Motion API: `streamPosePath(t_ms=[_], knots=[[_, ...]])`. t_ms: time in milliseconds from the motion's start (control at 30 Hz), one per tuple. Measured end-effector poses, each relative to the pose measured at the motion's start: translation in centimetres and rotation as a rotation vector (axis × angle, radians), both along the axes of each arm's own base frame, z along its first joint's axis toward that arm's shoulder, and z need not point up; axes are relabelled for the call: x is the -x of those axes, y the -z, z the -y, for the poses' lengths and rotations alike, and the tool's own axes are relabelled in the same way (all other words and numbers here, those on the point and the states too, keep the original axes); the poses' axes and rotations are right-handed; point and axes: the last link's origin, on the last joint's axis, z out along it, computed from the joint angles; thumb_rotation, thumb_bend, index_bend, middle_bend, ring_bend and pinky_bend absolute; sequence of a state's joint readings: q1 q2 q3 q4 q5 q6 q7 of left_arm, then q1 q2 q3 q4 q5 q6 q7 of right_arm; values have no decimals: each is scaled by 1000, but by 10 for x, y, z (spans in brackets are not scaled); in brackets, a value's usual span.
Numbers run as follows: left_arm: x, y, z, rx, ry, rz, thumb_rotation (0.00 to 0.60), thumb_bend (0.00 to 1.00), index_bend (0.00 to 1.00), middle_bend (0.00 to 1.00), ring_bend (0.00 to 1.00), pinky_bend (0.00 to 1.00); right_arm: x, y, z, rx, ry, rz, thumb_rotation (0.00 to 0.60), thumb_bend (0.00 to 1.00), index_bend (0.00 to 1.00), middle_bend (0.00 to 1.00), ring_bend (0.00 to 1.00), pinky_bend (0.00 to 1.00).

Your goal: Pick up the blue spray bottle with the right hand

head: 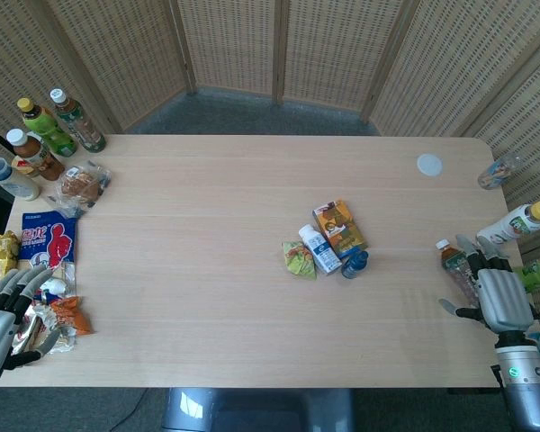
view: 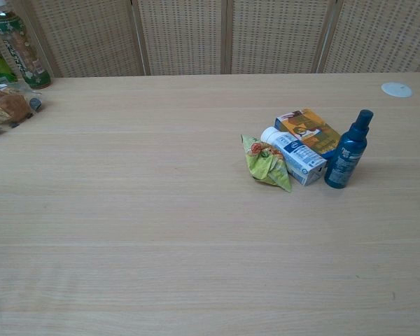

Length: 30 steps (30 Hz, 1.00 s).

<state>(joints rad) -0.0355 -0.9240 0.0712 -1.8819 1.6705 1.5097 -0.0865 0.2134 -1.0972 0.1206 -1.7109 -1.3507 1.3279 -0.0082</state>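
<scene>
The blue spray bottle [head: 355, 263] [view: 348, 150] stands upright near the table's middle, just right of a small white-and-blue carton [view: 292, 155]. My right hand [head: 497, 295] hovers at the table's right edge, well to the right of the bottle, fingers spread and holding nothing. My left hand [head: 2, 315] rests at the near left corner, fingers apart and empty. Neither hand shows in the chest view.
An orange box [head: 339, 227] and a green packet [head: 298, 260] crowd the spray bottle. A dark tea bottle [head: 455, 266] lies right beside my right hand, with more bottles [head: 519, 221] past it. Snack bags [head: 48, 243] and drinks [head: 47, 129] line the left edge. A white lid [head: 429, 165] lies far right.
</scene>
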Motion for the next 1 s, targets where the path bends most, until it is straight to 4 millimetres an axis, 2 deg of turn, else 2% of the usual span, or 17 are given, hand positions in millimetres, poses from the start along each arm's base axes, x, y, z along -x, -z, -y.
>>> streamPosePath(t_ms=[267,433,1000], knots=[[-2,2,-4,11,8,6,600,348,74,58,0,0,0,10,5,-46,17,81,600,0,0,113,0,20],[-2,2,-3,14,12,5,600,347,74,59,0,0,2,29,15,-113,36,146,600,0,0,62,0,17],[2,-2,2,1,6,6,600,346,74,58,0,0,3,99,69,-237,71,376,600,0,0,61,0,13]])
